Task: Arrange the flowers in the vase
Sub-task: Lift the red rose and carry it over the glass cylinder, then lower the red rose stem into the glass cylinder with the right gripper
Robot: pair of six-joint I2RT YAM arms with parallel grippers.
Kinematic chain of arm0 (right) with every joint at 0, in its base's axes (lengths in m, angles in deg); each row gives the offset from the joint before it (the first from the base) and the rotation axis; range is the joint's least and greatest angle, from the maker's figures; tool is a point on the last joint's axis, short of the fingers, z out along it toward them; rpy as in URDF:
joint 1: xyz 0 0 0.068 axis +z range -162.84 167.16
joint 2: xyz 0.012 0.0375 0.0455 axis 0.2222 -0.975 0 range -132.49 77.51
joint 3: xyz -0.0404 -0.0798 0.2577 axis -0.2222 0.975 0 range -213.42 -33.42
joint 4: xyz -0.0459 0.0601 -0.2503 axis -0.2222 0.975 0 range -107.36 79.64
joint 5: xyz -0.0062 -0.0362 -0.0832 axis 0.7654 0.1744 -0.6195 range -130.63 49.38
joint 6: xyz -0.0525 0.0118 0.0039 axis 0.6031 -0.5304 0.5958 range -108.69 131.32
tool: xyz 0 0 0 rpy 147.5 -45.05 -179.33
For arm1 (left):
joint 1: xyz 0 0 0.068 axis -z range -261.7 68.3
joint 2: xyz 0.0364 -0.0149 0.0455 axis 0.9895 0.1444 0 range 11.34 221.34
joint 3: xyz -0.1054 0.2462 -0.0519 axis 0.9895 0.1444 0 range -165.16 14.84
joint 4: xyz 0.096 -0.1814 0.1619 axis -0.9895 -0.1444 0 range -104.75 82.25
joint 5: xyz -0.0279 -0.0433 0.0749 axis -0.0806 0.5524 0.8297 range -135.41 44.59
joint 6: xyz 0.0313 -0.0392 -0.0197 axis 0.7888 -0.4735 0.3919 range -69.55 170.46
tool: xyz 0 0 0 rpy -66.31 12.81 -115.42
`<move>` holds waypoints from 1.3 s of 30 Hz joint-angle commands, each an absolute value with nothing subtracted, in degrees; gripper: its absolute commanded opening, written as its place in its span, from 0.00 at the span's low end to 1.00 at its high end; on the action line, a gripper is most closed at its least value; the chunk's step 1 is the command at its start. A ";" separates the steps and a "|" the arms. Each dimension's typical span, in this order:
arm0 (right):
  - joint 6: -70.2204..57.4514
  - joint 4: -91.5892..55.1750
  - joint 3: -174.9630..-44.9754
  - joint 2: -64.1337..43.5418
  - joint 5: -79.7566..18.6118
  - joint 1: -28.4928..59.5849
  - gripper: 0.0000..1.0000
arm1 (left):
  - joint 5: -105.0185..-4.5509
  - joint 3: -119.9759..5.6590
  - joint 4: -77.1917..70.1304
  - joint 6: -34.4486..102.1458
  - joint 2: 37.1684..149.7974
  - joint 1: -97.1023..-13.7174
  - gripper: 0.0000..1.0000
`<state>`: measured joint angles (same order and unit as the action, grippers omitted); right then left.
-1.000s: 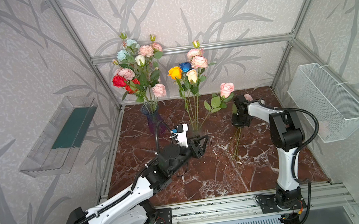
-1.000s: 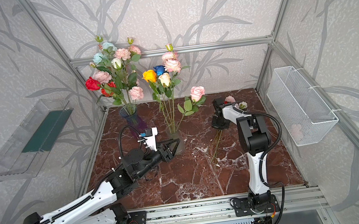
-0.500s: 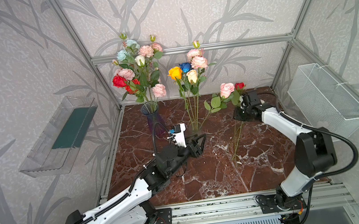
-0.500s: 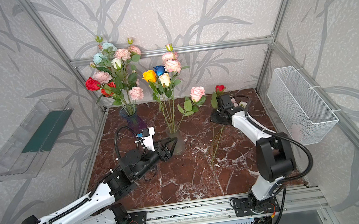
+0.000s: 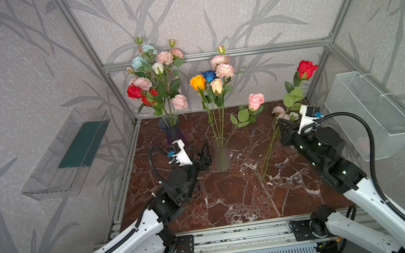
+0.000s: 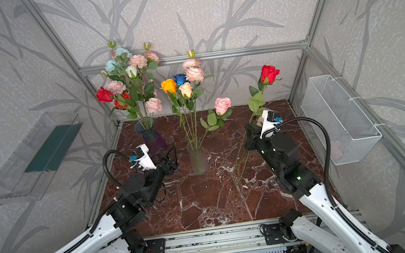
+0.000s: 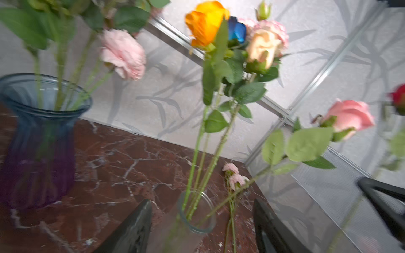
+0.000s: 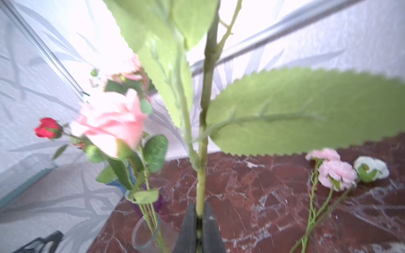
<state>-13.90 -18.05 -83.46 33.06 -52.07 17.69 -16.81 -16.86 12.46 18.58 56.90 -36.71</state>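
My right gripper [image 5: 284, 125] [image 8: 199, 219] is shut on the green stem [image 8: 203, 131] of a red rose [image 5: 306, 68] [image 6: 269, 73]. It holds the rose upright above the table at the right. My left gripper [image 5: 201, 150] [image 7: 202, 202] is open, with the clear vase [image 5: 222, 156] [image 7: 195, 219] beyond its fingers [image 7: 135, 230]. That vase holds orange, blue, cream and pink flowers [image 5: 210, 79], and a pink rose [image 5: 256, 100] [image 8: 109, 124] leans out of it. A blue-purple vase [image 5: 172, 132] [image 7: 39, 142] at the back left holds a full bunch [image 5: 156, 77].
Small pink flowers [image 5: 279, 112] [image 8: 337, 173] with long stems [image 5: 267, 150] lie on the marble table [image 5: 231, 197] under my right arm. A wire basket [image 5: 370, 111] hangs on the right wall. A clear plastic tray [image 5: 68, 154] hangs on the left wall.
My right gripper has lifted the red rose high above the table. The left gripper's jaws have spread wider beside the clear vase.
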 commanded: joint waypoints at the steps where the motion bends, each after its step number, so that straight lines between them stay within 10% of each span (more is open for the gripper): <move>1: -8.45 -27.86 -85.64 33.02 -55.18 23.08 0.00 | -8.82 -14.73 15.12 14.76 55.05 -40.59 0.74; 20: 12.65 -40.81 -117.07 -3.00 -59.16 38.32 0.00 | -15.23 -15.82 14.18 12.93 57.04 -43.80 0.72; 39: 2.61 -30.43 -111.24 -10.47 -61.14 37.03 0.01 | -17.96 -16.18 14.00 11.48 57.77 -44.06 0.71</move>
<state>4.66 -33.43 -111.89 -10.13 -59.94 37.03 -17.71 -14.68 13.51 12.92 57.51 -43.79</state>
